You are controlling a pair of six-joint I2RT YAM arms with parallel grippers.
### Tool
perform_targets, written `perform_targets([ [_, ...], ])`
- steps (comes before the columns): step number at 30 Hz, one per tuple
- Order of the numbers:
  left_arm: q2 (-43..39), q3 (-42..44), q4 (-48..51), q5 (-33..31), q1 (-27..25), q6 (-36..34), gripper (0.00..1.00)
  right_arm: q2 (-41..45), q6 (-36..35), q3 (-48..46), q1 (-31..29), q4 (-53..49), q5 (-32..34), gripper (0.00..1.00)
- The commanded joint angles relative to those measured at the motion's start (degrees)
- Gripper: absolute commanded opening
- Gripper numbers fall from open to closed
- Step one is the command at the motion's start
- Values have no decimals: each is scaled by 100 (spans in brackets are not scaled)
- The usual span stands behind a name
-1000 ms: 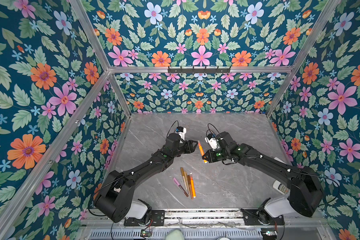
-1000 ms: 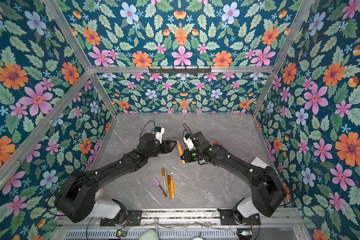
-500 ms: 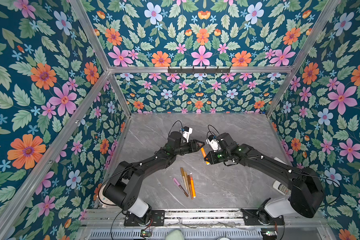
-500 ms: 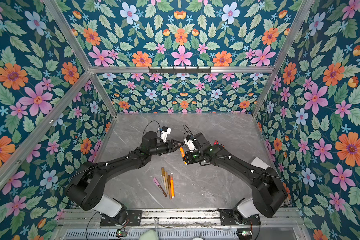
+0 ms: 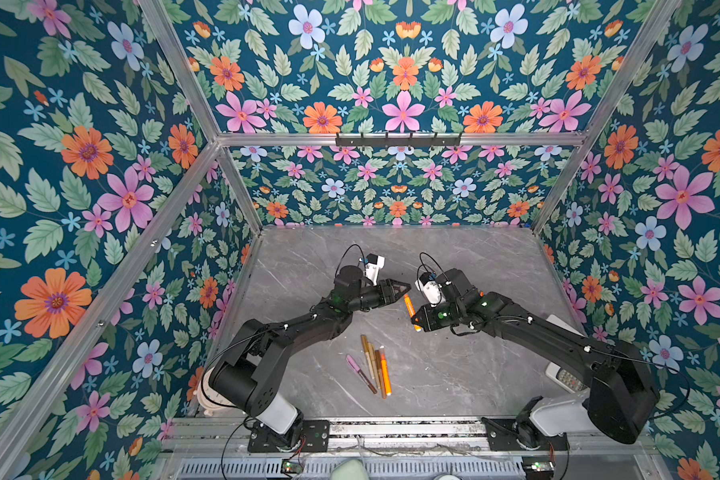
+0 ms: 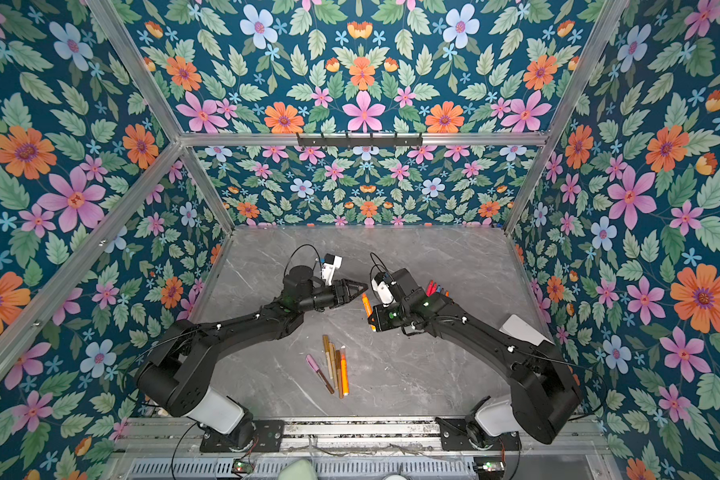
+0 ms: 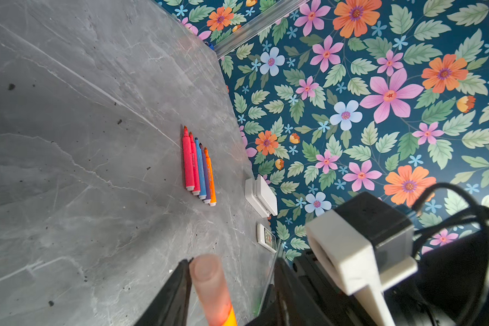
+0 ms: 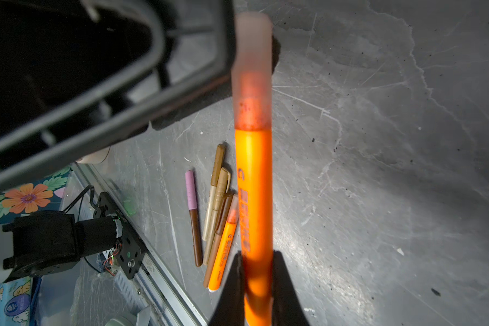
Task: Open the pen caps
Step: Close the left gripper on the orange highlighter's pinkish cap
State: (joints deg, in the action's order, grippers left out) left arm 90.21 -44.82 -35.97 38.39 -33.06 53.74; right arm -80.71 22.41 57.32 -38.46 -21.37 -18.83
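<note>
My right gripper point(image 8: 258, 254) is shut on the barrel of an orange pen point(image 5: 410, 309), held above the grey table in both top views. Its pale translucent cap point(image 8: 251, 70) points at my left gripper point(image 5: 406, 287). In the left wrist view the cap point(image 7: 209, 279) lies between the open jaws of the left gripper point(image 7: 232, 262). One finger touches it and the other stands well apart. Several capped pens point(image 5: 373, 365) lie near the front edge: one with a purple cap point(image 8: 190, 189), gold and brown ones, and an orange one point(image 8: 223, 248).
A row of several uncapped pens point(image 7: 198, 166) lies out on the table, behind my right arm point(image 6: 435, 287). A white box point(image 7: 261, 194) and a small remote point(image 5: 566, 376) sit against the right wall. Floral walls close three sides; a metal rail point(image 5: 391, 428) runs along the front.
My left gripper has swung right to the pen's cap end, and its jaws have narrowed around the cap. The right gripper has kept its hold, with the pen shifted only slightly.
</note>
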Motion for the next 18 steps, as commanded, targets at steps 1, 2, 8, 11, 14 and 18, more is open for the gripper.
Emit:
perform_targets([
  [1, -38, 33, -302, 28, 1, 66, 50, 35, 17, -2, -8, 89, 45, 0],
  [2, -39, 50, -327, 41, 1, 95, 50, 29, 17, 3, -4, 100, 46, 0],
  [8, -10, 153, -572, 81, 1, 240, 48, -15, 26, -8, -3, 155, -3, 0],
  [11, 13, 198, -727, 115, 1, 337, 45, 10, 43, -65, -6, 211, -33, 0],
  [14, 97, 204, -974, 207, 1, 487, 42, 33, 43, -85, -10, 213, -41, 0],
  [18, 209, 203, -1209, 266, -8, 669, 42, 64, 19, -92, -7, 250, -122, 0],
])
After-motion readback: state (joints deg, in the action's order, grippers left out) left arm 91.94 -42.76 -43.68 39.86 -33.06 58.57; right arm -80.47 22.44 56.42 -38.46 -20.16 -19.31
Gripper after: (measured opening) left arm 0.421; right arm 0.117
